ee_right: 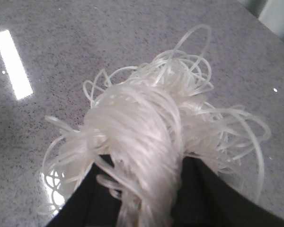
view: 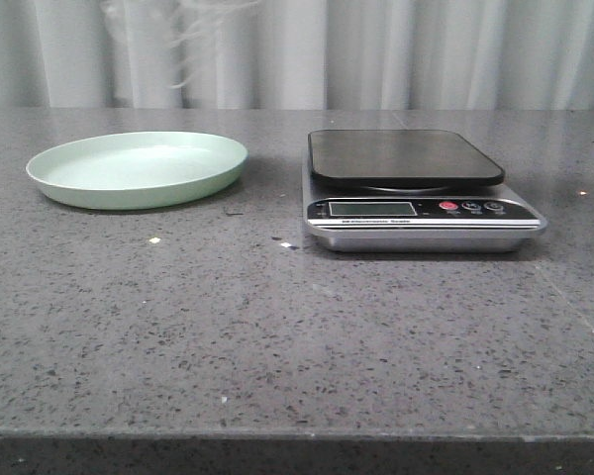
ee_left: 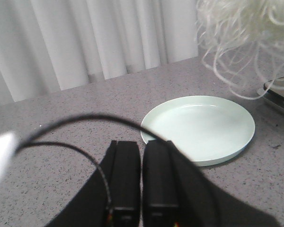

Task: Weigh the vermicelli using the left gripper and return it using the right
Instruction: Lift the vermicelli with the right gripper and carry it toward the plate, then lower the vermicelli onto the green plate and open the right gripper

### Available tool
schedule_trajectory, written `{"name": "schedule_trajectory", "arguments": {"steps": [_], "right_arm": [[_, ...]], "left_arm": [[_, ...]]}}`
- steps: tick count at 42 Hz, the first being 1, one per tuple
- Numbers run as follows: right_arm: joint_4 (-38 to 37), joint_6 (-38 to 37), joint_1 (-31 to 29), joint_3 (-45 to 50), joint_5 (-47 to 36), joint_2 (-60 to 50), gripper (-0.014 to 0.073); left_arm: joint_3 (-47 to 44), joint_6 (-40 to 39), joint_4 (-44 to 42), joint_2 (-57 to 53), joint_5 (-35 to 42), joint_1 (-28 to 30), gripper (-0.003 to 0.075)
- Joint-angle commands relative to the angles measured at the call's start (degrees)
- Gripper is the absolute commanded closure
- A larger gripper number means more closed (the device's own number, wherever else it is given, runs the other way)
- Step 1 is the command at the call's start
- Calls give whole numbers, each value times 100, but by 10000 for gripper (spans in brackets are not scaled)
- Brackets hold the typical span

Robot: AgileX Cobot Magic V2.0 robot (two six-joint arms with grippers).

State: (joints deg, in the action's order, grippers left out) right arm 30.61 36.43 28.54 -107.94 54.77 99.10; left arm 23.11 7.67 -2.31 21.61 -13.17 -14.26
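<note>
The vermicelli (ee_right: pixel 146 118), a tangle of white glassy strands, is clamped between the black fingers of my right gripper (ee_right: pixel 144 163) and held in the air above the grey counter. In the left wrist view it (ee_left: pixel 241 38) hangs high above the far side of the pale green plate (ee_left: pixel 199 127). In the front view only faint strands (view: pixel 193 30) show at the top, above the plate (view: pixel 139 168). My left gripper (ee_left: pixel 142 144) is shut and empty, near the plate's rim. The scale (view: pixel 406 158) has a bare black platform.
The scale's edge (ee_left: pixel 281 92) shows in the left wrist view, right of the plate. A black cable (ee_left: pixel 85 118) loops over the left gripper. Small crumbs (view: pixel 155 239) lie on the speckled grey counter (view: pixel 277 336). White curtains hang behind.
</note>
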Motion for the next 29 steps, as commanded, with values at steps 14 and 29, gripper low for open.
{"name": "schedule_trajectory", "arguments": {"steps": [14,29], "right_arm": [[269,59,396,-326,-1325,926,442],[864,59,461,-332,-1914,1273,442]], "left_arm": [[152,-59,10,28,453,27,584],[152,-59,10,28,453,27,584]]}}
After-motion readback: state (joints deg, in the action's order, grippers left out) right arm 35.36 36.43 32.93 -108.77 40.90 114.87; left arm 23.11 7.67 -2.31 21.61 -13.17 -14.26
